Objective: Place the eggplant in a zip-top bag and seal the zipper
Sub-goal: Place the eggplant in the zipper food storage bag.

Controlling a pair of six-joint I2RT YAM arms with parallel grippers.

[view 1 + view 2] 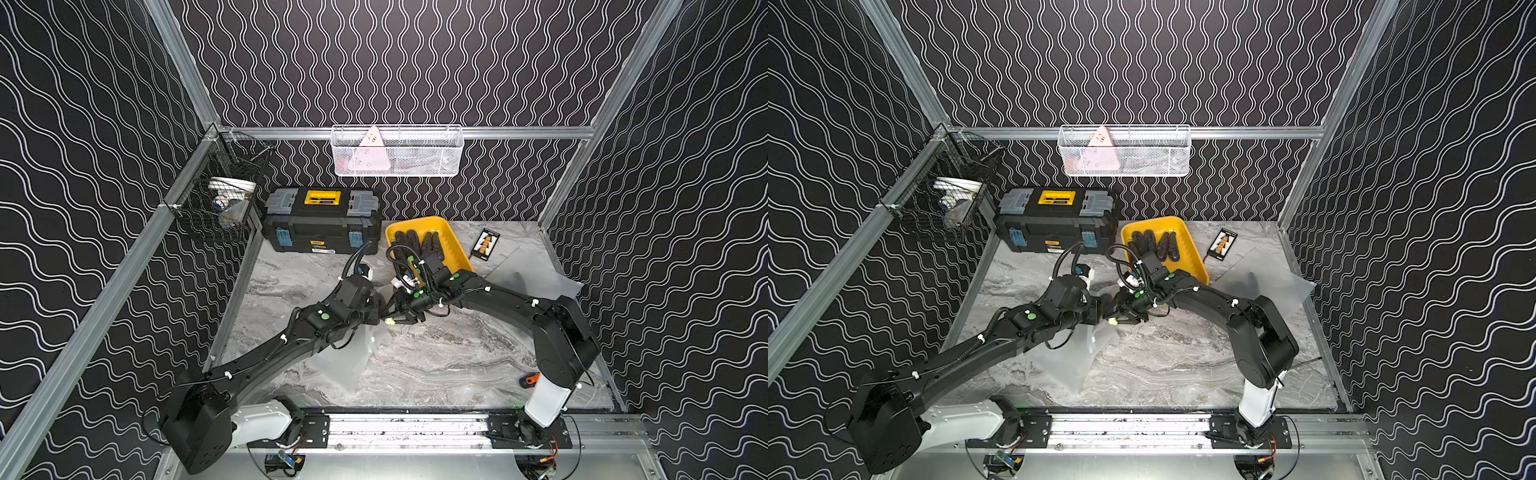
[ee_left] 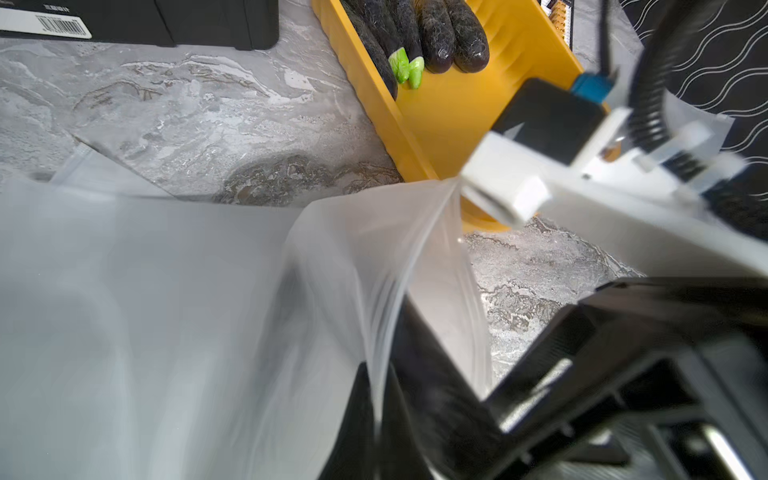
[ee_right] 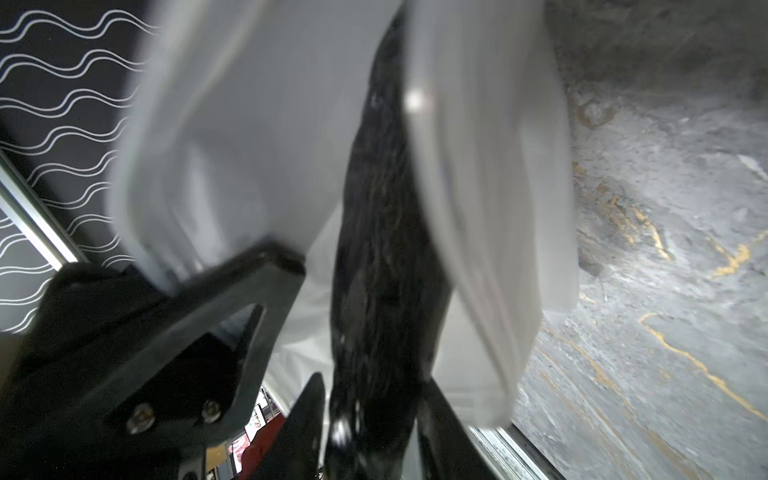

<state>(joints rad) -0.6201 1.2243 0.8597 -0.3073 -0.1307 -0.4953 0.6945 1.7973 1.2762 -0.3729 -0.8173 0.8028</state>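
My left gripper [image 2: 378,370] is shut on the top edge of the clear zip-top bag [image 2: 166,311], which hangs from it down to the marble table. In both top views the bag [image 1: 345,357] drapes under the left arm. A dark eggplant [image 3: 382,249] points from my right gripper [image 3: 372,382] into the bag's mouth [image 3: 249,124]. The right jaws stand a little apart, and a light gap shows between one finger [image 3: 309,407] and the eggplant. Its green stem end [image 1: 390,321] shows where the two grippers meet at the table's middle.
A yellow tray [image 1: 453,245] with several more eggplants [image 1: 415,241] sits just behind the grippers. A black toolbox [image 1: 322,220] stands at the back left. Spare clear bags [image 1: 536,278] and a black card [image 1: 485,244] lie at the right, an orange tool [image 1: 531,379] by the right arm's base.
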